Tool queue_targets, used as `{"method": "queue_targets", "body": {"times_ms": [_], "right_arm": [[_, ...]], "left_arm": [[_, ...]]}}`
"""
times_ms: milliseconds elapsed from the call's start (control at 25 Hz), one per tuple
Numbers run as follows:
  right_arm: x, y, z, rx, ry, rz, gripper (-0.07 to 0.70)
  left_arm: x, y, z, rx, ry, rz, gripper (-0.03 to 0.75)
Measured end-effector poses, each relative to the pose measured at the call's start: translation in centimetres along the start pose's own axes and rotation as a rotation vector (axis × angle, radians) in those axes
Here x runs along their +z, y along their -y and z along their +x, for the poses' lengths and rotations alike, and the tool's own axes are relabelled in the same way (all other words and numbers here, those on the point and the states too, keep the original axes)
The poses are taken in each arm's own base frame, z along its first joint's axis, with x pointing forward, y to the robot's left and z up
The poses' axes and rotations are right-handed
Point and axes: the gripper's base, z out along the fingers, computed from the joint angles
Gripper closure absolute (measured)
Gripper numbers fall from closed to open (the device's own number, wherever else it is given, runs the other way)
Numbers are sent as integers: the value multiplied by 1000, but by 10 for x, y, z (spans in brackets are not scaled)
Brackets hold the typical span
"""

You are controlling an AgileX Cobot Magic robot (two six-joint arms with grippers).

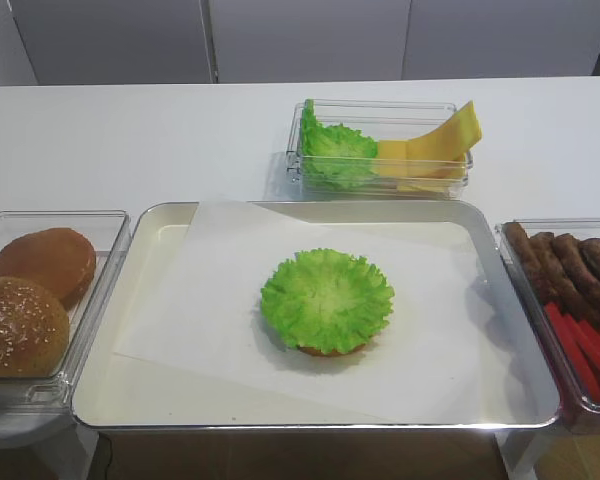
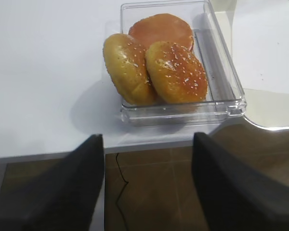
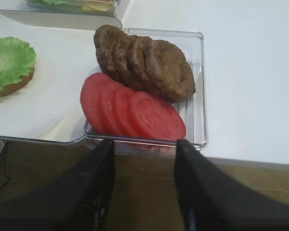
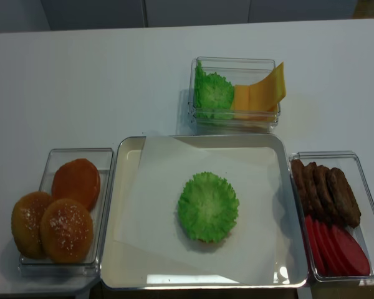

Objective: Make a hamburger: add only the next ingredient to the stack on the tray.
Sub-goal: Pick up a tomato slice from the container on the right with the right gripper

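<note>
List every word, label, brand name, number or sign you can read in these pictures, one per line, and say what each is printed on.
None: no readable text in any view.
The tray, its white paper, the clear bins and the food carry no print or labels.

A white surface (image 1: 130, 130) fills most of each view, evenly lit and faintly glossy. Behind its far edge stand pale grey panels (image 1: 300, 40) split by vertical seams. Under the near edge lies brown tiled floor (image 2: 149, 187), crossed by a thin dark cable (image 2: 119, 171).
</note>
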Motion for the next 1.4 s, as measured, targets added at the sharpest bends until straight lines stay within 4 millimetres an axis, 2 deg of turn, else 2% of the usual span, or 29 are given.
{"method": "queue_targets", "body": {"times_ms": [1240,1320,1400], "right_arm": [[0,0,0,0,0,0,308],[0,-2,-1,12,6,-26,289],[0,-8,-3,41,28,-85,225]], "left_arm": [[0,0,0,0,0,0,287],[0,0,0,0,0,0,287],[0,0,0,0,0,0,287]]}}
